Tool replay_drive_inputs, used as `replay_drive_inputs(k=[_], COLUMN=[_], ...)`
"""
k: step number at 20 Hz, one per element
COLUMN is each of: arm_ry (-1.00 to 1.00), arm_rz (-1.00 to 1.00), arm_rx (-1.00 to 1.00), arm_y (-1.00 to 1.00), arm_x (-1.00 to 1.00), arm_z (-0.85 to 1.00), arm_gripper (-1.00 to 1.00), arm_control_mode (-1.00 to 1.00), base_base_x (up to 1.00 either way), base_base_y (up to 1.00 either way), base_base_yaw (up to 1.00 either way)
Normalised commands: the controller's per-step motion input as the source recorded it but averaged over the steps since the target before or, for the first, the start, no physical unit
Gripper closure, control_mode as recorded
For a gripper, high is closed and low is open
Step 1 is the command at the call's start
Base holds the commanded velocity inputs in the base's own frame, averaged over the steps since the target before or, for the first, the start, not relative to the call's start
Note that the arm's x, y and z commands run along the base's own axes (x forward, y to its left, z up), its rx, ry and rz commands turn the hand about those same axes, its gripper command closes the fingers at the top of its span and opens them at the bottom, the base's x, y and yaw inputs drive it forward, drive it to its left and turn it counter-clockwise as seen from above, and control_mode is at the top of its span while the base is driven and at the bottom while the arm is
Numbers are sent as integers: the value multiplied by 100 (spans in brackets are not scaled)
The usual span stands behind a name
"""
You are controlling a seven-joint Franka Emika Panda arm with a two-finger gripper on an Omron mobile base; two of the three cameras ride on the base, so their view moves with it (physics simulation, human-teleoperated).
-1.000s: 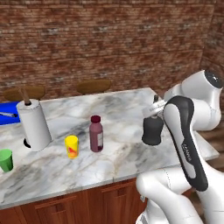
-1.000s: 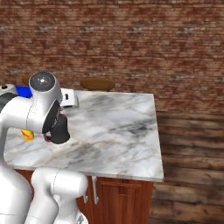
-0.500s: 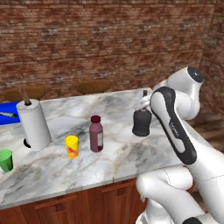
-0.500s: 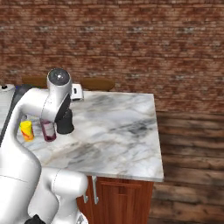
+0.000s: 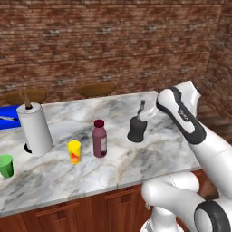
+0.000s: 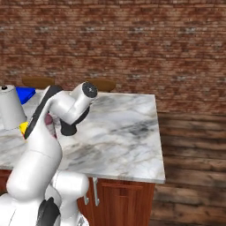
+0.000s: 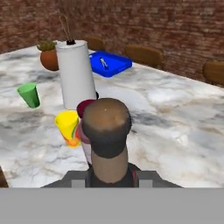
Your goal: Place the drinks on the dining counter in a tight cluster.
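My gripper (image 5: 144, 111) is shut on the thin neck of the squat black bottle (image 5: 135, 130), which hangs slightly tilted, low over the dining counter (image 5: 163, 152). The tall maroon bottle (image 5: 99, 138) with a dark red cap stands upright to its left, a short gap away. In the hand view the black bottle's top (image 7: 106, 124) rises between my fingertips (image 7: 143, 179), and the maroon bottle (image 7: 84, 114) sits just behind it. From the right base view the black bottle's body (image 6: 68, 129) peeks out below my arm.
A yellow cup (image 5: 74, 152) stands just left of the maroon bottle, and a green cup (image 5: 5, 166) sits near the counter's left edge. A paper towel roll (image 5: 35, 129), a blue tray (image 7: 109, 63) and a potted plant (image 7: 49, 56) lie further back left. Stools (image 5: 95, 89) line the far side.
My arm has swung left across the counter, carrying the black bottle from the right side to a spot near the maroon bottle. The cups and the maroon bottle stayed put.
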Motion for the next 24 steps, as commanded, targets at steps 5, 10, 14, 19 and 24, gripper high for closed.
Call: replay_drive_inputs(k=[5, 10, 14, 19, 24], arm_ry=[1, 2, 2, 0, 0], arm_rz=[29, 11, 6, 6, 2], arm_rx=[-1, -5, -9, -9, -2], arm_y=[9, 16, 11, 31, 45], arm_x=[65, 12, 0, 0, 1], arm_z=[-1, -2, -45, -51, -34], arm_gripper=[100, 100, 100, 100, 100], arm_control_mode=[-100, -100, -100, -100, -100], base_base_x=[0, 0, 0, 0, 0], base_base_y=[0, 0, 0, 0, 0], base_base_yaw=[0, 0, 0, 0, 0])
